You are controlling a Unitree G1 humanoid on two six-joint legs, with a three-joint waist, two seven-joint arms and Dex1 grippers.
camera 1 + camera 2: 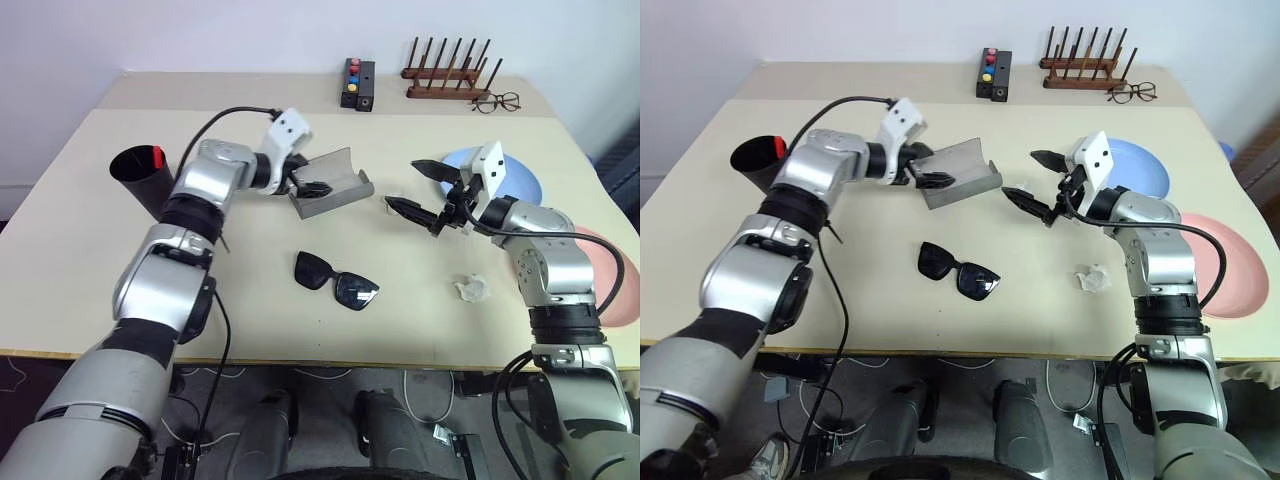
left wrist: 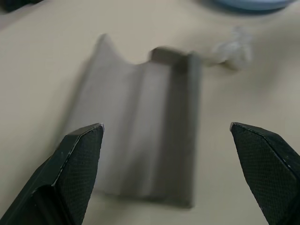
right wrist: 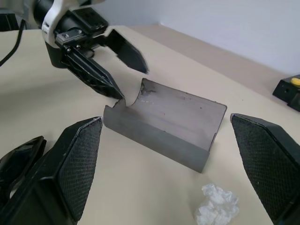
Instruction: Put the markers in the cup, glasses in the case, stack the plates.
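Here a wide cream table (image 1: 80,270) stands against a pale wall, with a second strip of the same surface behind it carrying a small black box with coloured buttons (image 1: 358,84), a wooden peg rack (image 1: 452,70) and thin-framed clear spectacles (image 1: 497,102). On the near surface the grey case (image 1: 330,183) lies open near the middle, its lighter lining facing up. The black sunglasses (image 1: 336,280) rest folded on the table nearer the front edge, well apart from the case. The black cup (image 1: 140,175) stands upright at the left side with a red marker cap (image 1: 157,156) showing at its mouth. The light blue plate (image 1: 1145,168) sits at the right behind the right arm, and the salmon pink plate (image 1: 1225,265) lies nearer the front right edge, the two side by side and not stacked. A small crumpled white scrap (image 1: 471,289) lies on the table between the sunglasses and the pink plate. The left arm reaches across toward the middle, and the left end effector (image 1: 312,182) hangs just at the left end of the case, its fingers spread wide and gripping nothing. The right arm is bent in from the right, its end effector (image 1: 418,188) pointing toward the case's right end, fingers likewise spread and empty, near the case but apart from it.
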